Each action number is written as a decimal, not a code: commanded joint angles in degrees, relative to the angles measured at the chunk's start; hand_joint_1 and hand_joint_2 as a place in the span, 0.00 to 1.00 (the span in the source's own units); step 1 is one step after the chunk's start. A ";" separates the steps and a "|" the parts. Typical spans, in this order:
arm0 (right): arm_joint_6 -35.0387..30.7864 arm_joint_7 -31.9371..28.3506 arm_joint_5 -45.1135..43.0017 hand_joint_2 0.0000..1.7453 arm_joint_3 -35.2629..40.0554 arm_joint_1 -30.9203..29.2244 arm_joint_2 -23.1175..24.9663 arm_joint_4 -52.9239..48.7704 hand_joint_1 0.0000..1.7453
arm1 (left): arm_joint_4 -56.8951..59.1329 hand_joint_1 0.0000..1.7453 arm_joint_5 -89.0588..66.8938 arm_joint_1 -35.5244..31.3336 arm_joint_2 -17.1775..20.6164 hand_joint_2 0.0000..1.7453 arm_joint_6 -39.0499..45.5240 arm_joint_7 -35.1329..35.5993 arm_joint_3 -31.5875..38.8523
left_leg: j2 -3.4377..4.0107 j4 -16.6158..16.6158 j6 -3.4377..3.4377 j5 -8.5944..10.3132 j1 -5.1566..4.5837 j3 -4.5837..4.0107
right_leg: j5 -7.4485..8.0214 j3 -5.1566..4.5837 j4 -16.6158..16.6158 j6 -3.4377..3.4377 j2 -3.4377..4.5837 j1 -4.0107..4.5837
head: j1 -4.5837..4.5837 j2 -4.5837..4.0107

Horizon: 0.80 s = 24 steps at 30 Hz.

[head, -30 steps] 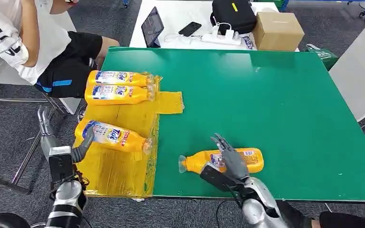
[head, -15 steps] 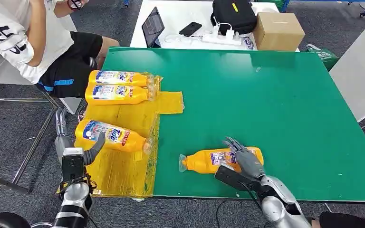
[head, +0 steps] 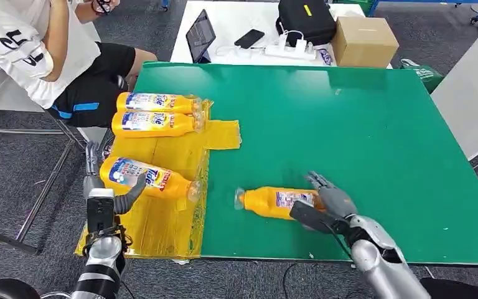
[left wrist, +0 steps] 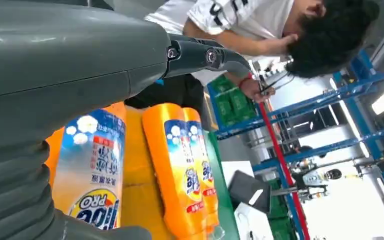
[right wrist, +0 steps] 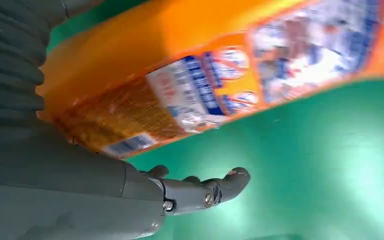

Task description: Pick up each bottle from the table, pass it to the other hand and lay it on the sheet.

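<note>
The green desk [head: 361, 137] carries a yellow sheet [head: 155, 218] at its left edge with three orange bottles lying on it, two side by side at the far end [head: 155, 113] and a third bottle [head: 146, 176] nearer the robot, while a fourth bottle [head: 274, 202] lies on its side on the bare green surface, cap end pointing toward the sheet. The right hand [head: 327, 208] rests at that bottle's base end with its fingers [head: 317, 182] spread and no grasp closed, having slid rightward along the bottle over the last second as the bottle turned slightly, and the left hand [head: 109, 196] has come up beside the third bottle, fingers apart and holding nothing. A seated person [head: 50, 56] is at the desk's far left, and a white table [head: 236, 22] beyond holds a cardboard box [head: 364, 38].
</note>
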 commanded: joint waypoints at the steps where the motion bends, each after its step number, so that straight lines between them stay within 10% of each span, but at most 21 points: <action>1: 1.77 1.89 -0.71 1.00 4.75 -3.24 -1.94 10.19 0.00 | 7.80 0.00 0.69 -3.86 -0.37 1.00 -0.75 0.76 -1.05 | -0.07 -0.06 -0.05 -0.07 0.07 0.32 | -0.07 0.39 -0.13 -0.10 -0.16 0.10 | -0.02 0.00; 10: 4.20 1.75 -3.45 1.00 6.73 -3.29 -2.25 13.84 0.01 | 10.41 0.00 1.78 -5.37 -0.60 1.00 -1.38 0.98 -2.33 | 0.00 -0.06 -0.06 -0.05 0.12 0.37 | -0.01 0.38 -0.16 -0.10 -0.12 0.16 | 0.00 0.00; 12: 3.35 1.35 -3.72 1.00 6.54 -3.16 -1.39 14.33 0.37 | 10.77 0.00 2.02 -5.60 -0.66 1.00 -1.10 0.71 -2.38 | 0.14 -0.05 -0.04 -0.02 0.09 0.30 | 0.02 0.25 -0.12 -0.07 -0.02 0.13 | -0.02 0.00; 13: 2.64 1.27 -3.46 1.00 6.53 -2.79 -0.60 14.23 0.76 | 10.52 0.00 2.17 -5.51 -0.71 1.00 -1.02 0.59 -2.43 | 0.08 -0.09 -0.06 -0.01 0.12 0.44 | 0.01 0.42 -0.19 -0.11 -0.12 0.16 | 0.00 0.00; 24: 1.27 1.19 -3.11 1.00 5.89 -2.42 1.21 14.59 0.92 | 10.34 0.00 2.21 -5.40 -0.74 1.00 -1.09 0.75 -2.64 | 0.24 -0.09 -0.07 -0.18 0.13 0.97 | 0.05 0.83 -0.19 -0.11 0.20 0.17 | 0.00 0.00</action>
